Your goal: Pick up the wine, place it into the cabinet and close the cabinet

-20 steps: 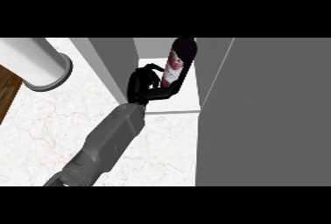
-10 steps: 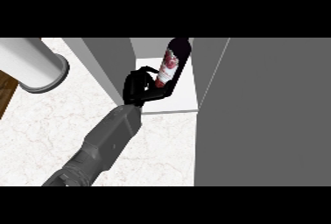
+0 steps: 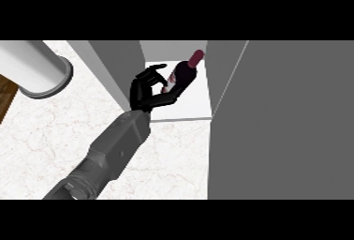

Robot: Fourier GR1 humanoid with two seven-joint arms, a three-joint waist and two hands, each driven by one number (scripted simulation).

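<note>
While our left hand point(image 3: 151, 89) curled round the wine point(image 3: 182, 75), the tilted bottle sat just inside the cabinet point(image 3: 181, 101) over its white floor near the front edge, so we judged release and closing the door point(image 3: 290, 122) remained.

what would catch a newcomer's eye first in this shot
First the dark wine bottle, its red top tilted up and to the right, inside the open white cabinet at top centre, with the black left hand beside it. Next, the big grey cabinet door filling the right side.
</note>
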